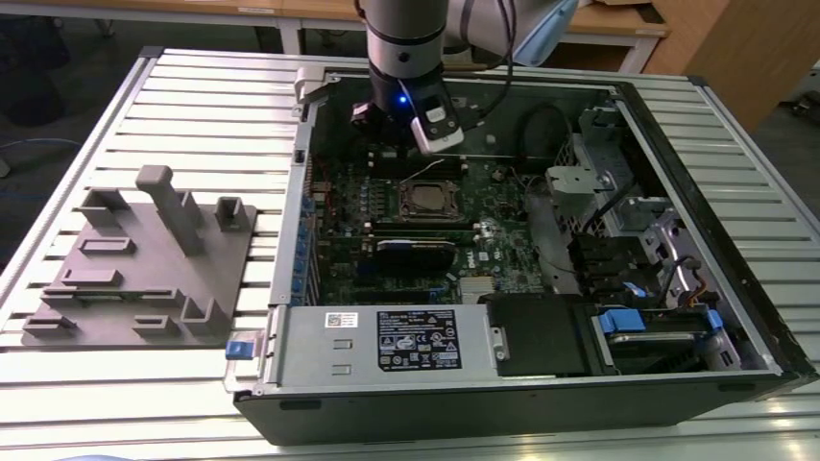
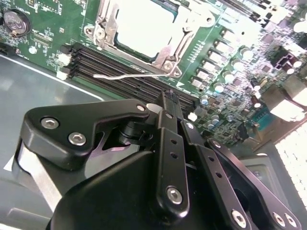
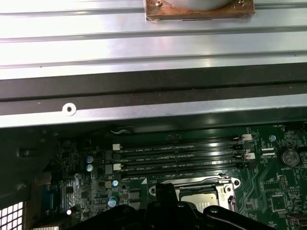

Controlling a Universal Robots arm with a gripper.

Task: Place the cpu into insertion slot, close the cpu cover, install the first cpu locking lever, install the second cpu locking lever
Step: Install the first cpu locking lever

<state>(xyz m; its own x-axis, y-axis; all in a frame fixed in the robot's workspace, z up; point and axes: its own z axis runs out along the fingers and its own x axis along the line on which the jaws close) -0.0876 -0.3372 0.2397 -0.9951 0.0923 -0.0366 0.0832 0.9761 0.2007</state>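
In the exterior view, the gripper [image 1: 391, 130] is being held just beside the one insertion slot [image 1: 429, 200]. In the second wrist view it is being shown apparently closed on nothing. The one cpu [image 2: 144, 24] is being kept in the slot under the one cpu cover [image 2: 106, 26], and one free locking lever [image 2: 127, 75] is being left crosswise between tip and socket. In the first wrist view, the cpu [image 3: 197, 197] is being seen just beyond the tip.

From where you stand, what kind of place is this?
Probably a robotics lab or workshop: a robot arm hangs over an open computer case lying on a slotted metal table, beside a grey fixture block.
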